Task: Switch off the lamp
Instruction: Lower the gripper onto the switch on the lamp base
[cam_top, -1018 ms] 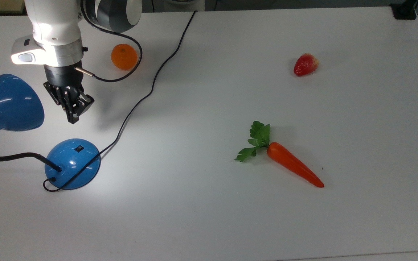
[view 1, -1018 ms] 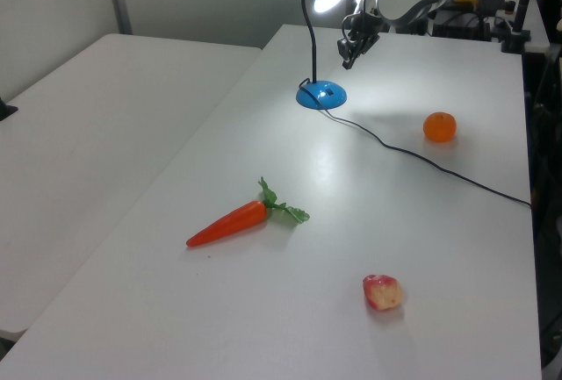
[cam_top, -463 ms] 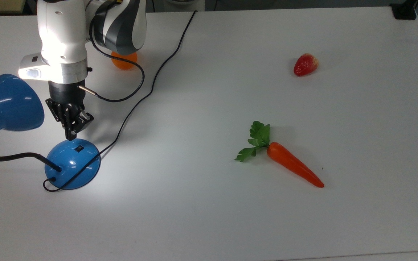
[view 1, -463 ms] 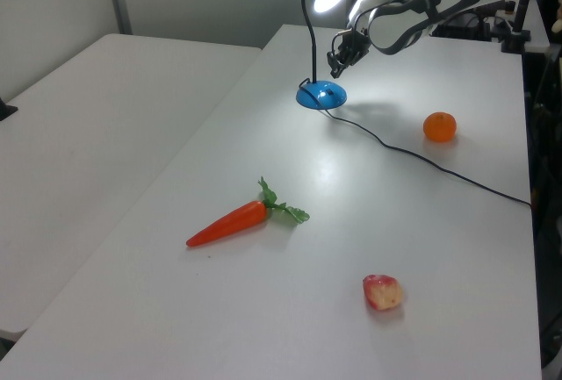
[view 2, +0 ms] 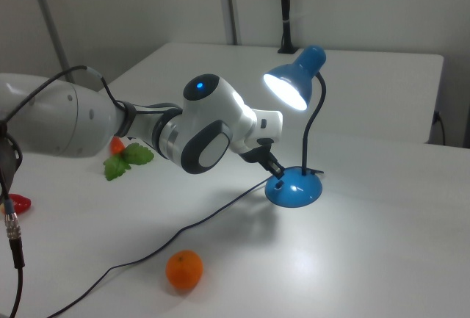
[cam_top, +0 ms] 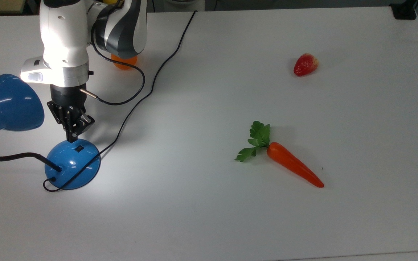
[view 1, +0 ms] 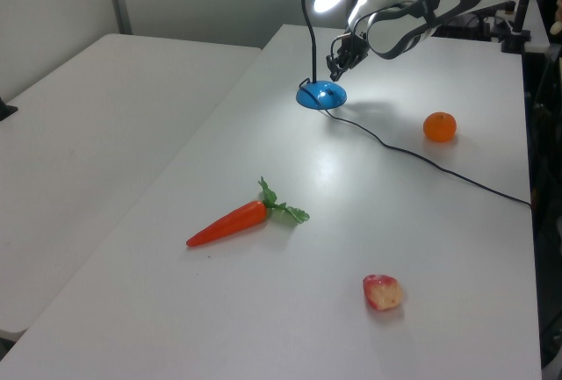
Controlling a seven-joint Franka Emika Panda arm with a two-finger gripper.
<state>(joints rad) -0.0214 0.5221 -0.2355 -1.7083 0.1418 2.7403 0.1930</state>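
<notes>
The lamp is lit, and its bulb glows under the blue cone shade [view 2: 294, 81]. In the top view the shade [cam_top: 9, 103] is at the left. The round blue base [cam_top: 73, 165] lies below it, with a small black switch [cam_top: 80, 148] on the dome. My gripper [cam_top: 72, 137] points down, shut, with its tips at the base's upper edge just left of the switch. The left view has the gripper [view 1: 333, 71] just above the base [view 1: 321, 95]. In the right view the gripper [view 2: 277, 172] touches or nearly touches the base [view 2: 294, 188].
The lamp's thin black cord [cam_top: 151, 87] runs from the base up across the table to its far edge. An orange [cam_top: 123, 64] sits partly behind my arm. A carrot [cam_top: 292, 166] and a strawberry [cam_top: 305, 64] lie far to the top view's right.
My gripper has moved from beside the shade down to the lamp base's edge near the switch. The lamp stays lit and nothing else has moved.
</notes>
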